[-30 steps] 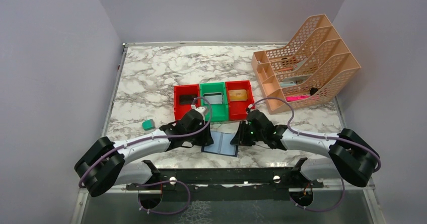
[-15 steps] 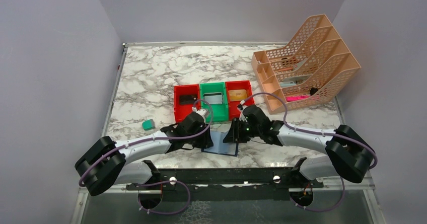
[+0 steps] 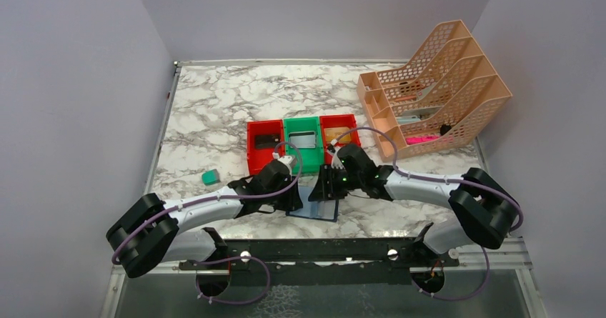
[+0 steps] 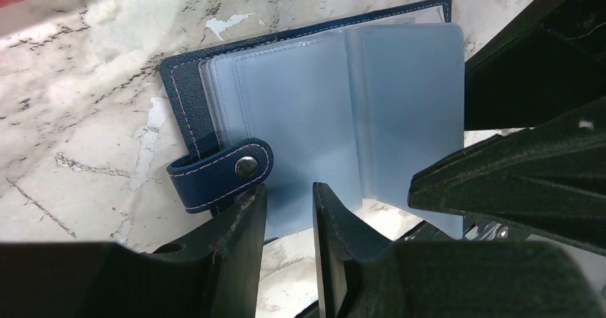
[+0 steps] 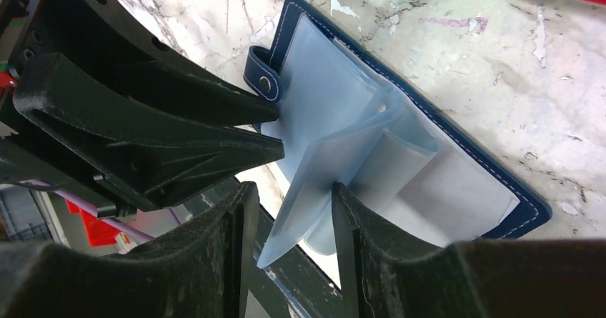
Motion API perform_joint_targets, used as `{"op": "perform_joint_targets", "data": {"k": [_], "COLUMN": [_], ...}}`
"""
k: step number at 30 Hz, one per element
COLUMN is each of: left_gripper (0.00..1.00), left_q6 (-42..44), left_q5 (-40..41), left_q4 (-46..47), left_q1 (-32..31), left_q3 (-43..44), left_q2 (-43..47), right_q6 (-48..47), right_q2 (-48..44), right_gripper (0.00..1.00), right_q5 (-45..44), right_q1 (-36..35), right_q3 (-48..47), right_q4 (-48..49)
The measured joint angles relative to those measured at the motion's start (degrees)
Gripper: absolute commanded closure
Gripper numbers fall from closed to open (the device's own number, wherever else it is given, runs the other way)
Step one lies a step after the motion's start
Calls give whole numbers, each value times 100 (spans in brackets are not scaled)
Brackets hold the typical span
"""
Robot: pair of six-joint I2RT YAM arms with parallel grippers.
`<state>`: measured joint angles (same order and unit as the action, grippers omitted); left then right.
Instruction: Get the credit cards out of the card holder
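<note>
The card holder (image 3: 323, 209) lies open on the marble between both grippers, navy cover down and pale blue pockets (image 4: 307, 103) up, with the snap tab (image 4: 229, 169) at its left. My left gripper (image 4: 289, 189) stands over its near edge, jaws a narrow gap apart and gripping nothing. My right gripper (image 5: 293, 187) is open around one raised pocket leaf (image 5: 314, 189), which leans on one finger. Credit cards lie in the bins: black (image 3: 266, 141), silver (image 3: 303, 140), and gold (image 3: 340, 130) partly behind my right arm. No card shows in the pockets.
A red bin (image 3: 251, 155), a green bin (image 3: 303, 166) and another red bin (image 3: 351, 121) stand in a row just beyond the holder. A teal block (image 3: 209, 177) lies to the left. A peach mesh file rack (image 3: 436, 89) is at the back right.
My right arm has moved left over the holder and its jaws have widened, loosening the pocket leaf. My left jaws have narrowed a little. The holder has stayed put.
</note>
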<state>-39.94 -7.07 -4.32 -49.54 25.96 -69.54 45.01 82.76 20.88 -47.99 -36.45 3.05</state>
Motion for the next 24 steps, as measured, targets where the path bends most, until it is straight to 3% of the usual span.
{"op": "perform_joint_targets", "data": {"k": [8, 14, 24], "left_gripper": [67, 67, 65], "left_q6": [-15, -33, -125], "left_q5": [9, 28, 284], "left_q4": [0, -2, -146], "left_q1": [0, -9, -9], "left_q3": [-2, 0, -76], "left_q2": [0, 7, 385], "right_q6": [-269, -439, -455], "right_q2": [52, 584, 750], "right_gripper": [46, 46, 51], "right_q5": [374, 721, 299], "right_q1": [0, -57, -129], "right_q3": [-66, -431, -509], "right_q4": [90, 245, -72]}}
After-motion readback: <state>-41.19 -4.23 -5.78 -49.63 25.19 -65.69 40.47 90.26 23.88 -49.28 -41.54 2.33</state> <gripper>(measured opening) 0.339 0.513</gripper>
